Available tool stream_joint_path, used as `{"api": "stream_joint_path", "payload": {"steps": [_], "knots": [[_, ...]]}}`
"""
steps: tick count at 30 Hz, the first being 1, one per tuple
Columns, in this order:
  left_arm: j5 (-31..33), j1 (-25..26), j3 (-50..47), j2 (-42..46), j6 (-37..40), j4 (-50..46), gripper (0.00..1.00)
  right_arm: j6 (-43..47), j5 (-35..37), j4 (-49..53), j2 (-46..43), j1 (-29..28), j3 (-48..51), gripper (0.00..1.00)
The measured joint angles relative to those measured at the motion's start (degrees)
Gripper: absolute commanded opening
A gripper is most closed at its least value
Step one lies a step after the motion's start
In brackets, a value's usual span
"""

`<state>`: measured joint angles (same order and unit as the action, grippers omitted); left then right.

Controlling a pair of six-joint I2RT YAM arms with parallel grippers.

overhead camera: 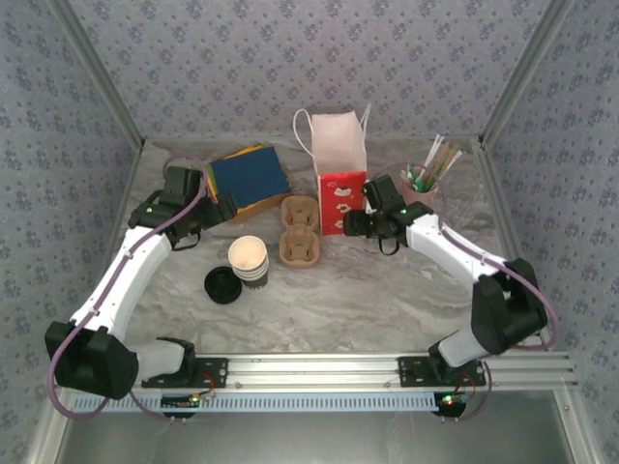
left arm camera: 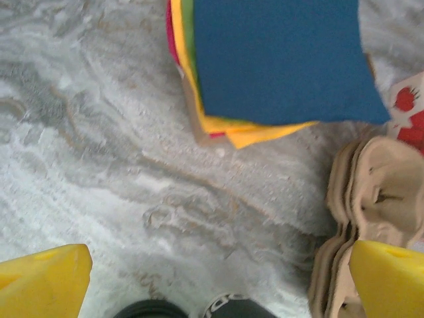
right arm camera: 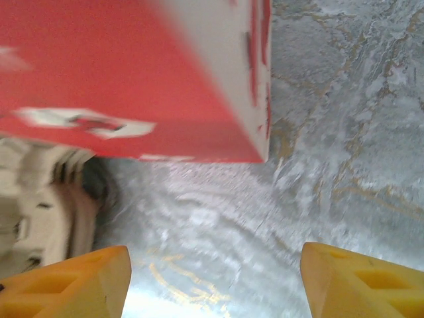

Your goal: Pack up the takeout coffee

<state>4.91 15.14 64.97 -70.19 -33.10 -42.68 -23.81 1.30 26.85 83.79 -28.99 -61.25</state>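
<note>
Though nearer left tool, cups untouched

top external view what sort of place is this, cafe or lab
Probably a lab test booth staged as a coffee counter: two robot arms at a marble-look table, with paper cups, cup carriers and a paper bag.

The tabletop was grey-white marble with thin golden veins, and the walls wore a pale lilac floral print. The napkin stack was blue on top over yellow, green and pink edges. The bag was red with white figures below and white above. The cup carriers were tan. The paper cups were cream inside with dark-banded walls, and the lids were black. The left pincer and right pincer had yellow fingers.
</note>
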Motion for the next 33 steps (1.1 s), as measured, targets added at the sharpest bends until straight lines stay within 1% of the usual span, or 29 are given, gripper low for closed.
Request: {"api": "stream_joint_path", "payload": {"steps": [3, 5, 7, 9, 11, 13, 15, 16, 20, 22, 23, 24, 26, 28, 30, 31, 33], "knots": [[0.5, 1.8, 0.0, 0.0, -0.1, -3.1, 0.96, -2.4, 2.3, 2.0, -4.0, -3.1, 1.2, 0.72], [0.2, 2.9, 0.0, 0.1, -0.3, -5.2, 0.88, -4.1, 3.6, 3.0, -6.0, -3.7, 2.5, 0.72], [-0.9, 3.7, 0.0, 0.4, -0.7, -7.2, 0.83, -5.5, 4.6, 3.8, -7.7, -3.8, 4.2, 0.72], [-1.7, 4.6, 0.0, 0.8, -1.1, -9.2, 0.72, -6.6, 5.7, 4.8, -9.2, -4.3, 5.9, 0.72], [-2.8, 6.0, 0.1, 1.2, -1.5, -11.4, 0.67, -7.6, 6.6, 6.3, -10.5, -5.7, 6.5, 0.72], [-3.3, 7.6, 0.7, 1.3, -2.0, -13.7, 0.60, -8.4, 7.1, 7.3, -11.6, -7.4, 6.5, 0.74], [-3.7, 9.2, 1.6, 1.3, -2.3, -15.9, 0.59, -8.8, 8.3, 8.4, -12.5, -9.5, 6.3, 0.76], [-3.7, 10.1, 2.2, 1.3, -2.6, -17.0, 0.55, -8.9, 9.0, 8.9, -12.8, -10.8, 6.1, 0.76], [-3.9, 12.2, 3.6, 1.9, -3.5, -19.6, 0.48, -9.1, 11.1, 10.1, -12.8, -14.7, 4.8, 0.76], [-4.0, 12.7, 3.6, 2.1, -3.7, -20.7, 0.47, -9.3, 11.8, 10.4, -12.8, -15.9, 4.4, 0.76], [-4.0, 12.7, 3.6, 2.1, -3.7, -21.0, 0.43, -9.4, 12.1, 10.4, -12.8, -16.2, 4.3, 0.78], [-4.0, 12.7, 3.6, 2.0, -3.8, -21.3, 0.39, -9.5, 12.4, 10.7, -12.8, -16.6, 4.3, 0.81], [-4.0, 12.9, 3.6, 1.8, -3.8, -21.8, 0.38, -9.7, 12.9, 11.1, -12.8, -17.2, 4.2, 0.83], [-4.1, 13.2, 3.6, 1.4, -3.9, -21.9, 0.34, -9.9, 13.3, 11.6, -12.6, -18.0, 3.6, 0.84], [-4.1, 13.6, 3.6, 1.0, -4.1, -21.8, 0.32, -9.9, 13.5, 11.6, -12.5, -18.7, 3.0, 0.93], [-4.1, 13.8, 3.6, 0.9, -4.1, -21.8, 0.30, -10.0, 13.5, 11.6, -12.4, -19.1, 2.7, 0.99], [-4.0, 13.9, 3.6, 0.7, -4.1, -21.8, 0.29, -9.8, 13.5, 11.6, -12.4, -19.6, 2.2, 1.00]]}}
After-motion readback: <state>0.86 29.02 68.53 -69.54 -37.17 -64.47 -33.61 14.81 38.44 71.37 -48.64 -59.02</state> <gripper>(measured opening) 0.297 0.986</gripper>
